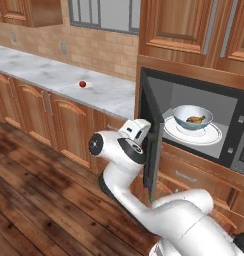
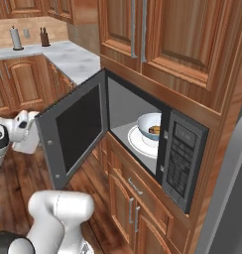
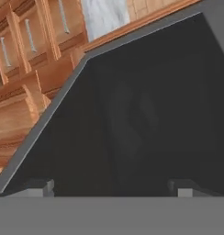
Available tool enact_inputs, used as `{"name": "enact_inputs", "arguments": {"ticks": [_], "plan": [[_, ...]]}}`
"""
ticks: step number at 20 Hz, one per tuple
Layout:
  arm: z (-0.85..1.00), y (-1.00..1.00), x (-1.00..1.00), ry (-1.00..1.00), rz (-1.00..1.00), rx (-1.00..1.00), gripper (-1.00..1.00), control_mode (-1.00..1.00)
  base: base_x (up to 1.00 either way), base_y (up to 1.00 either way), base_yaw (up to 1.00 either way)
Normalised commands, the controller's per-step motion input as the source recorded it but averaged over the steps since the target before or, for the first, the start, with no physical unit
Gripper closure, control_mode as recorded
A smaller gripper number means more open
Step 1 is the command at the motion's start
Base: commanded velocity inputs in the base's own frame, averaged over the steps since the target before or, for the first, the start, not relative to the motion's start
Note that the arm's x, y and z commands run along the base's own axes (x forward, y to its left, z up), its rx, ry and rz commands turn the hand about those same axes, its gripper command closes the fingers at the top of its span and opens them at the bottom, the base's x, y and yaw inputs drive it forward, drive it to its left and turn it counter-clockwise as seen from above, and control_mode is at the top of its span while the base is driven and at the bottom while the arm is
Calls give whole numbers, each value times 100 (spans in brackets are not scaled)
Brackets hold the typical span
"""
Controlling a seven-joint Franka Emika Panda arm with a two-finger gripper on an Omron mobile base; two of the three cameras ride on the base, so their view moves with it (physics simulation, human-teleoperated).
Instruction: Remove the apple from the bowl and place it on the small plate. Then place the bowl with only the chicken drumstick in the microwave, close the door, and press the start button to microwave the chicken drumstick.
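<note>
The microwave stands with its door swung wide. Inside, the pale grey-blue bowl sits on the white turntable and holds the chicken drumstick. The apple rests on the small plate on the marble counter to the left. My gripper is open, with nothing between its fingertips. It faces the outer side of the door's dark window at very close range. In the right base view the door stands between my hand and the bowl.
The dark control strip runs down the microwave's right side. Wooden cabinets surround the microwave, with drawers below it. The counter stretches to the left over base cabinets. My own arm curls low in front of the open door.
</note>
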Motion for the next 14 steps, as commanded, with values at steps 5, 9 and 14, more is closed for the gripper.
{"name": "enact_inputs", "arguments": {"ticks": [5,9,14], "plan": [[27,-100,-12,-19,-8,14,-100,-100,0,0,0],[9,-100,8,-14,-1,15,-100,-100,0,0,0],[0,-97,51,-7,0,16,-100,-100,0,0,0]]}}
